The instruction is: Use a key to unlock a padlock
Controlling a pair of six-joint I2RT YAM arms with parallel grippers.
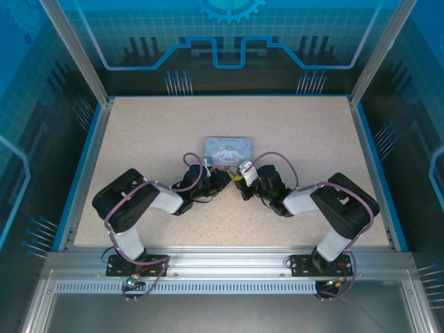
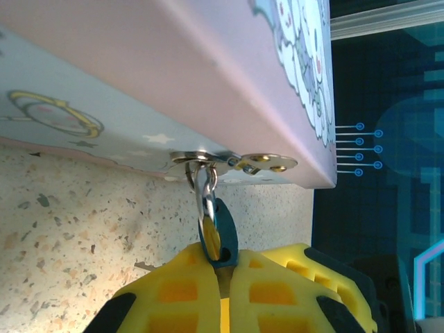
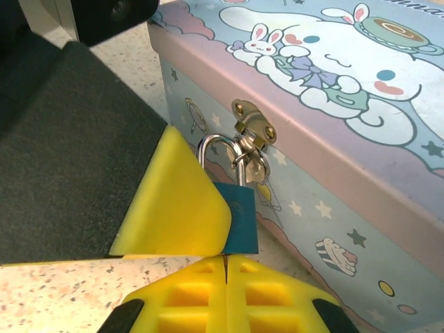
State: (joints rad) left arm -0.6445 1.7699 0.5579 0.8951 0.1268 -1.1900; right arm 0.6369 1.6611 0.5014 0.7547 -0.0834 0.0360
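Clamped left claw (image 2: 223,267) on padlock (image 3: 239,218) hanging from tin box (image 3: 333,159); clenched right claw (image 3: 226,267) just beneath; found shackle (image 3: 215,142) closed; judged key turn not yet done.

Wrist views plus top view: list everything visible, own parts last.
pale blue rectangular tin box: one, pale blue and pink with cartoon lid, on the table beyond both tools
small metal hasp: one, brassy, box front
tiny teal-bodied metal padlock: one, silver shackle through the hasp, hanging at the box front
speckled beige table: one, under everything
left tool: one, yellow fingers, shut on the padlock body
right tool: one, yellow fingers, shut just below the padlock
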